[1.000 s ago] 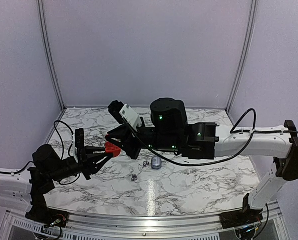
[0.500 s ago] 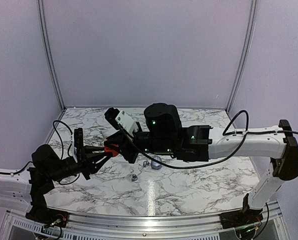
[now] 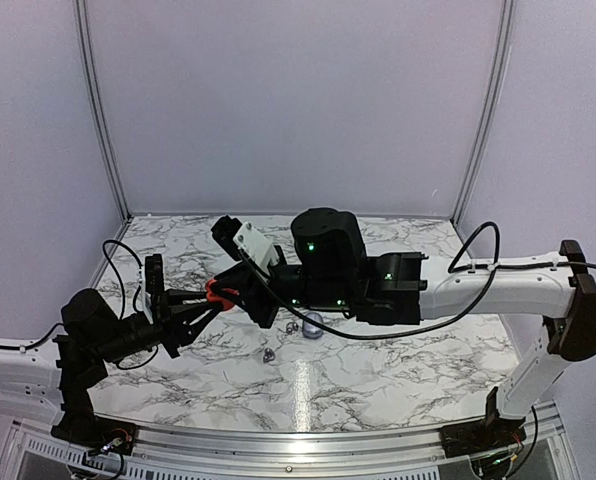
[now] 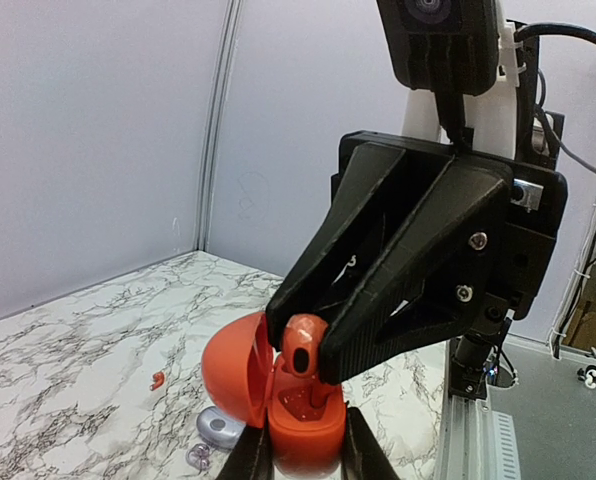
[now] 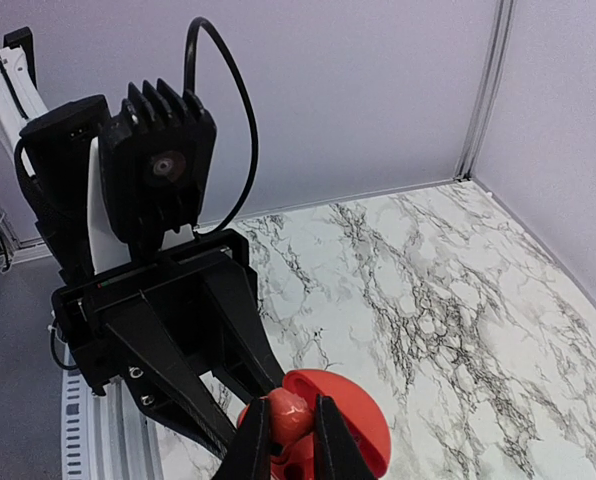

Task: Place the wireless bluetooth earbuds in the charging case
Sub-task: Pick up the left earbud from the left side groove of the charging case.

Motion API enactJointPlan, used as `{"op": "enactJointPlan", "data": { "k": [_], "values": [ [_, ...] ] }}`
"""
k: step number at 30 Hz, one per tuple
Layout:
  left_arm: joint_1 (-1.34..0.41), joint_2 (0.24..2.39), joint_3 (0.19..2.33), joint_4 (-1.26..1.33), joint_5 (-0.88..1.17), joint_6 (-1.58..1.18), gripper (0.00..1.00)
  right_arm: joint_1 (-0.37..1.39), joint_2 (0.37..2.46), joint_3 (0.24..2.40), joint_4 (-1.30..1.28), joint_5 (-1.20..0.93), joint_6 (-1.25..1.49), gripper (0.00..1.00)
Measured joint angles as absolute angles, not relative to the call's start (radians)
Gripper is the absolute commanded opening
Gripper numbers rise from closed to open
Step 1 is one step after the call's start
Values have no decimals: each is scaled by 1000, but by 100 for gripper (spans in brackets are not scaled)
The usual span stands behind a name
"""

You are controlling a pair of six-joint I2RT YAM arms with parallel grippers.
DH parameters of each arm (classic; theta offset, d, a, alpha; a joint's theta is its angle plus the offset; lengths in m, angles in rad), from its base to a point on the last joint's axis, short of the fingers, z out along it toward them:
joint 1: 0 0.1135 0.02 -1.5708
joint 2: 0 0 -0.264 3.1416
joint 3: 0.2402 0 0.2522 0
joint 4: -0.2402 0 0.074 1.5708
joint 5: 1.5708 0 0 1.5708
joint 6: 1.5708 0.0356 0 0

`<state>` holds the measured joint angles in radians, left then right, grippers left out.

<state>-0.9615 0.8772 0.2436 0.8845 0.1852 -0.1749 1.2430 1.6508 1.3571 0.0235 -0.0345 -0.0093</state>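
L jaws clamp open red case; R jaws pinch red bud just above it, looks unseated. 2nd bud lies on surface below.

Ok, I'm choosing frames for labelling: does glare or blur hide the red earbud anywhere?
Top external: glare streak on the white marble-patterned table, clear of the open red plastic charging case. Left wrist: the small red earbud is sharp, the left gripper soft. Right wrist: the bud slightly blurred in the right gripper.

Earbud directly over case
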Motion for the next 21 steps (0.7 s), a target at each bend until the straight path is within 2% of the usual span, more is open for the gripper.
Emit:
{"op": "enactJointPlan", "data": {
  "k": [6, 19, 21],
  "values": [
    [-962, 877, 244, 884, 184, -175, 0, 1243, 1651, 1357, 22, -34, -8, 9],
    [-962, 878, 244, 884, 186, -175, 0, 1243, 1652, 1357, 0, -38, -6, 19],
    [-962, 878, 244, 880, 185, -175, 0, 1243, 1655, 1359, -9, -39, -5, 23]
  ]
}}
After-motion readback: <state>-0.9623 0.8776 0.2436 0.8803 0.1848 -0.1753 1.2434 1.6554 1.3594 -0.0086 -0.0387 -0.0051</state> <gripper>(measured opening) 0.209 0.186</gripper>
